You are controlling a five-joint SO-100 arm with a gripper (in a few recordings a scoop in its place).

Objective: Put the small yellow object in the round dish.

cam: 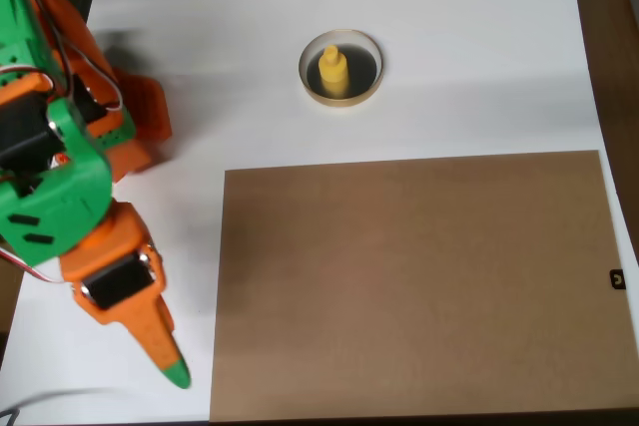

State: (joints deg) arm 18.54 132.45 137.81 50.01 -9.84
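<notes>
The green and orange arm [60, 197] rises closest to the overhead camera, over the left edge of the white worktop [479, 27]; its gripper [165, 356] points down toward the front left corner, tapering to a single green tip, but the fingers are part open with nothing between them, though the angle hides the gap; the small yellow object [333, 71] stands upright inside the round dish [340, 69], near the back edge of the worktop and roughly midway along it, well apart from the gripper; a large brown board [419, 286] covers the front right part of the worktop, its back edge near the dish but not touching it.

Judged from this layout, the placing looks done, so the hazards are ones of disturbance; the piece is tall for its base and seems to sit left of the dish's centre, near the rim, so a knock to the dish could tip it out; any sweep of the arm toward the back of the worktop could clip the shallow, light-looking dish and slide it; loose wires [70, 57] by the arm's base could snag during a retreat and jerk the arm sideways.
</notes>
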